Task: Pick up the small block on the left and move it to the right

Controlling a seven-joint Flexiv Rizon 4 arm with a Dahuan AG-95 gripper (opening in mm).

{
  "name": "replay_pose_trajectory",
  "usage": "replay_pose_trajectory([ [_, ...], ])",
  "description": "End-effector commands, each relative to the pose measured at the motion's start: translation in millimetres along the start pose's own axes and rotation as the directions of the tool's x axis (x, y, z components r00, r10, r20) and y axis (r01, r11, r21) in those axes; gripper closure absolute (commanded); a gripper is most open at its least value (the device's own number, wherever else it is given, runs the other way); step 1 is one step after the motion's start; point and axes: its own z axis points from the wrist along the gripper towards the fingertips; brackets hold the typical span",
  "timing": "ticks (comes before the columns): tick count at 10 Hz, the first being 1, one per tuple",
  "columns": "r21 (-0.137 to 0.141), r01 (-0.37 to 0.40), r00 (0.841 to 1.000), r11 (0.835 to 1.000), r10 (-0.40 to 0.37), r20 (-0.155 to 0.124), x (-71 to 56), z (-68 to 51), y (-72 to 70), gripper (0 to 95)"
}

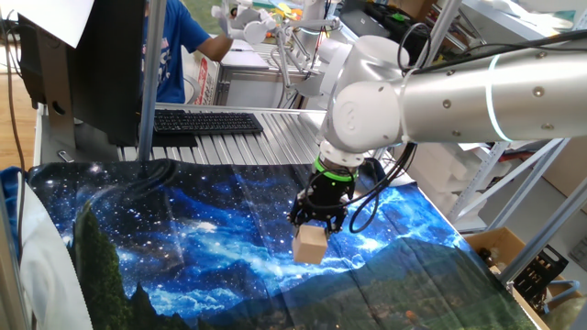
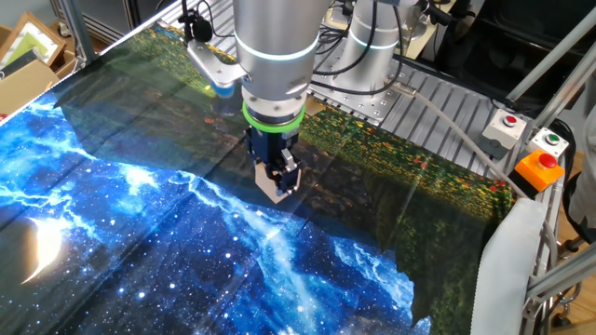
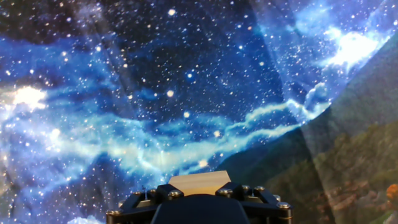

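Note:
The small block (image 1: 311, 244) is a plain light tan wooden cube. My gripper (image 1: 317, 223) is shut on the small block and holds it just above the galaxy-print cloth (image 1: 183, 247). In the other fixed view the block (image 2: 277, 190) hangs below the black fingers (image 2: 289, 172), over the dark part of the cloth. In the hand view only the block's top face (image 3: 198, 182) shows between the two black jaws at the bottom edge.
A black keyboard (image 1: 206, 122) lies on the ribbed metal table behind the cloth. A person in blue (image 1: 174, 46) stands at the back. Button boxes (image 2: 538, 167) sit at the table's far corner.

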Motion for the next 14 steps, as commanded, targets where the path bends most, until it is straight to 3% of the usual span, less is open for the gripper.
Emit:
replay_pose_trajectory([
  [1,0.005,-0.008,1.0,1.0,0.008,0.008,5.2,4.0,3.3,95.0],
  [4,0.01,-0.021,1.0,1.0,0.021,0.01,5.4,4.3,4.1,95.0],
  [6,0.008,-0.045,0.999,0.999,0.045,0.008,5.4,4.4,4.1,57.0],
  [7,0.006,-0.052,0.999,0.999,0.052,0.007,5.4,4.4,4.1,57.0],
  [8,0.0,-0.065,0.998,0.998,0.065,0.004,5.5,4.4,4.2,38.0],
  [10,-0.002,-0.092,0.996,0.996,0.092,0.002,5.6,4.4,4.4,38.0],
  [12,-0.011,-0.127,0.992,0.992,0.127,-0.009,6.1,4.6,5.1,0.0],
  [14,-0.025,-0.14,0.99,0.99,0.14,-0.016,6.8,4.6,5.7,0.0],
])
